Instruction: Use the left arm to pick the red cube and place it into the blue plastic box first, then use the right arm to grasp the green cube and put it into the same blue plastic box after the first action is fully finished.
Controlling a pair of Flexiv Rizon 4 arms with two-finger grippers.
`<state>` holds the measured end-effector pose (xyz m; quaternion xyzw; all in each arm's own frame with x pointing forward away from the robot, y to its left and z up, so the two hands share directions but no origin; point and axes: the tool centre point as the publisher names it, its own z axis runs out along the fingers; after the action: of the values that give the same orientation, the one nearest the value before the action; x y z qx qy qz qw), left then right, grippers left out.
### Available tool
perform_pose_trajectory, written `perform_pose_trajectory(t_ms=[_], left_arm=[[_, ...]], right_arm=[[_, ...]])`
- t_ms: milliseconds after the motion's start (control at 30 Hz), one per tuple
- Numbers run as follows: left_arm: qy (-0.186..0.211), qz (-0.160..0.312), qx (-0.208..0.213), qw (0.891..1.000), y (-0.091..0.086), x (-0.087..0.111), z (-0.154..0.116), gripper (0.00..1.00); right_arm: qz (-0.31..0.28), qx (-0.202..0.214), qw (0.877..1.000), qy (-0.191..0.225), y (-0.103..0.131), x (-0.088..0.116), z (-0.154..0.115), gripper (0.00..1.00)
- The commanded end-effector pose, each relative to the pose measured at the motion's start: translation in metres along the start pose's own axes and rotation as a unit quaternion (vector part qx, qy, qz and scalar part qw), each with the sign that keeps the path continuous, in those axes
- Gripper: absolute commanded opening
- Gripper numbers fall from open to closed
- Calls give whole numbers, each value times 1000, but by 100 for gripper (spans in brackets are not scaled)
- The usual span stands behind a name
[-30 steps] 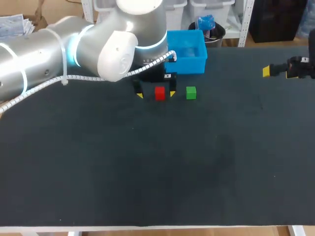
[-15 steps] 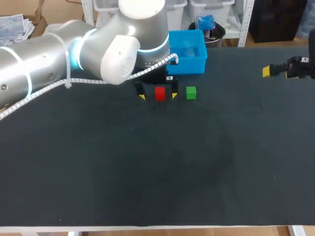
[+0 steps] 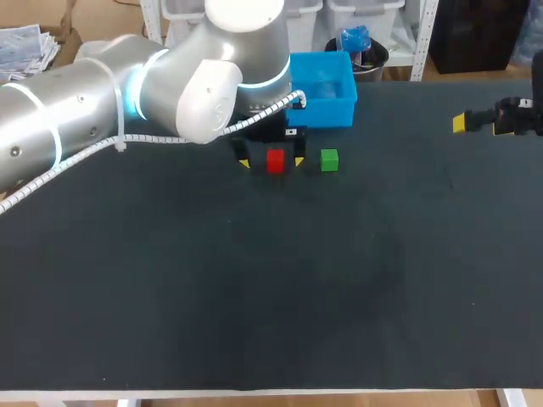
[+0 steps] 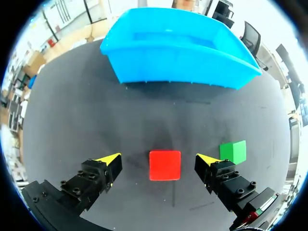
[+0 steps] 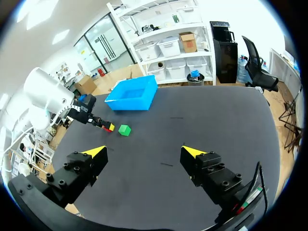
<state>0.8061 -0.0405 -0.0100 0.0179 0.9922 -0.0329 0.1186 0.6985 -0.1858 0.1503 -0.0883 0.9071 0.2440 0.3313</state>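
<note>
The red cube (image 3: 275, 160) rests on the dark table with my left gripper (image 3: 271, 162) open around it, one yellow tip on each side and a gap to both. In the left wrist view the red cube (image 4: 165, 165) lies between the open fingers of the left gripper (image 4: 160, 161), and the green cube (image 4: 233, 151) sits just outside one finger. The green cube (image 3: 329, 160) is right of the red one. The blue plastic box (image 3: 323, 88) stands behind them; the blue plastic box (image 4: 177, 50) is ahead of the fingers. My right gripper (image 3: 462, 124) hangs open at the far right, and the right gripper (image 5: 143, 152) holds nothing.
The dark table mat (image 3: 297, 280) stretches wide in front of the cubes. In the right wrist view the left arm (image 5: 53, 103) reaches over the cubes beside the blue box (image 5: 133, 94), with the green cube (image 5: 124, 130) next to it.
My left gripper has shifted slightly and settled lower around the red cube. The right arm and both cubes have not moved.
</note>
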Motion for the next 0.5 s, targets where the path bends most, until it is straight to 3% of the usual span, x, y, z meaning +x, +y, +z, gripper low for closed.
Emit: perform_pose_trajectory(t_ms=[33, 100, 133, 167, 200, 233, 500], left_arm=[[6, 2, 1, 1000, -1, -5, 4, 100], [7, 3, 2, 1000, -2, -5, 5, 100], [7, 3, 2, 1000, -2, -5, 5, 72], [8, 3, 2, 1000, -2, -5, 6, 38], [8, 2, 2, 1000, -2, -4, 6, 13], [8, 2, 2, 1000, -2, -4, 6, 0], [8, 5, 2, 1000, -3, -4, 10, 0]], right_arm=[[0, 0, 1000, 0, 0, 0, 1, 100], [0, 0, 1000, 0, 0, 0, 1, 100], [0, 0, 1000, 0, 0, 0, 1, 100], [0, 0, 1000, 0, 0, 0, 1, 100], [0, 0, 1000, 0, 0, 0, 1, 100], [0, 0, 1000, 0, 0, 0, 1, 100], [0, 0, 1000, 0, 0, 0, 1, 100]])
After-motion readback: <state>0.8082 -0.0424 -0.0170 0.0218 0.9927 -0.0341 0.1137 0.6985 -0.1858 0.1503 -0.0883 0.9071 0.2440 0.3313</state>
